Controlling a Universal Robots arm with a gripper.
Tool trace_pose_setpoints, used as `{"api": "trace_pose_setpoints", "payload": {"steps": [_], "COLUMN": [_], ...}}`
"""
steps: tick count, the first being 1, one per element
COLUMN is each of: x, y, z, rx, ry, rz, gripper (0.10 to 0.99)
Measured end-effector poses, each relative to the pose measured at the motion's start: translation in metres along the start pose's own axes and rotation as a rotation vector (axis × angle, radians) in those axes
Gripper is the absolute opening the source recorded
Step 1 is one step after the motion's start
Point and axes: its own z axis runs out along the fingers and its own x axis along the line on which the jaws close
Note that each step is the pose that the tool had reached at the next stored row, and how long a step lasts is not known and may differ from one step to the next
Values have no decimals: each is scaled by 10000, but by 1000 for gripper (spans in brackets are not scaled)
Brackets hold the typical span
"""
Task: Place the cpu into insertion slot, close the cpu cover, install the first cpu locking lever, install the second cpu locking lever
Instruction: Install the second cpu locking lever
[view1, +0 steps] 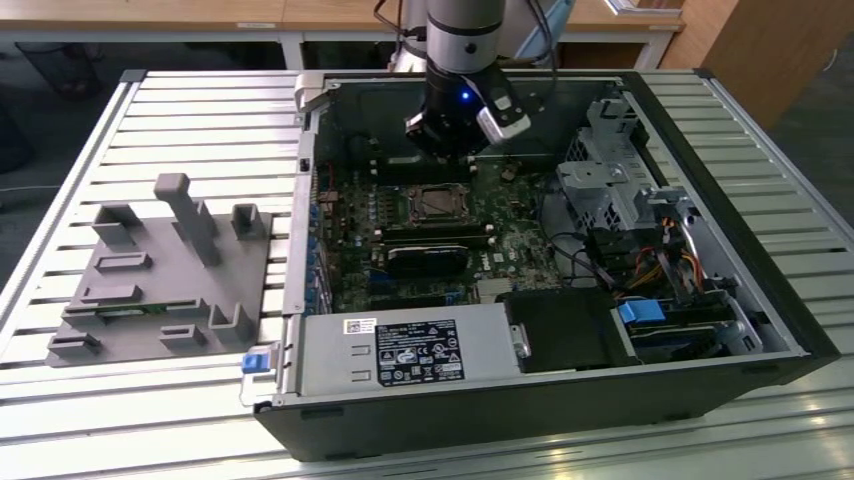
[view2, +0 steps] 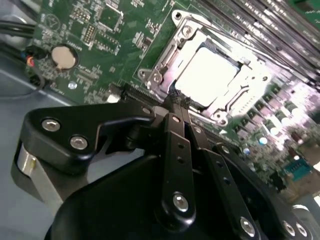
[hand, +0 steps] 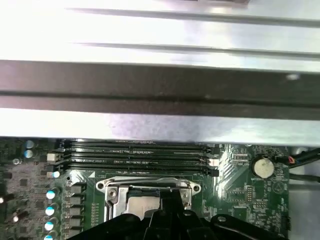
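The cpu (view2: 207, 75) shows its silvery top lying flat in the insertion slot (view1: 434, 203) on the green board inside the open computer case. The cpu cover (view2: 167, 57), a metal frame with a square window, lies down around it. In the first wrist view the cover (hand: 145, 187) sits just below the memory slots. My gripper (view2: 176, 100) is shut, its two black fingers pressed together with their tips at the socket's near rim. In the exterior view the gripper (view1: 450, 152) hangs just behind the socket. Whether a locking lever sits between the fingertips cannot be told.
Long black memory slots (hand: 135, 155) run beside the socket. A black card (view1: 427, 258) lies in front of it, and a power supply (view1: 400, 350) fills the case front. Cables and drive cages (view1: 627, 265) crowd the exterior view's right. A grey fixture stand (view1: 160, 270) sits on the slatted table.
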Motion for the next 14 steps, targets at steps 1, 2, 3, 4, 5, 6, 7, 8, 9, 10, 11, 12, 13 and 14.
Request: {"api": "trace_pose_setpoints", "payload": {"steps": [1, 2, 3, 4, 5, 6, 7, 8, 9, 10, 11, 12, 13, 14], "x": [-1, -1, -1, -1, -1, 0, 0, 1, 1, 1, 1, 1, 1, 1], "y": [-1, -6, -13, -26, -41, -58, -77, -95, -114, -131, -147, -161, -173, -183], "z": [-14, -17, -17, -18, -20, -21, -21, -22, -23, -25, -25, -26, -27, -27], "rx": [0, -1, -4, -2, 0, 0, -1, -1, -2, -5, -15, -25, -33, -36], "ry": [1, 1, 1, 2, 3, 3, 3, 3, 2, 3, 3, 4, 10, 23], "rz": [-1, -2, -1, 0, -1, 0, 0, 1, 0, 0, 0, 1, 2, 2], "gripper": [106, 106, 106, 106, 106, 106, 106, 106, 106, 106, 106, 106, 106, 106]}}
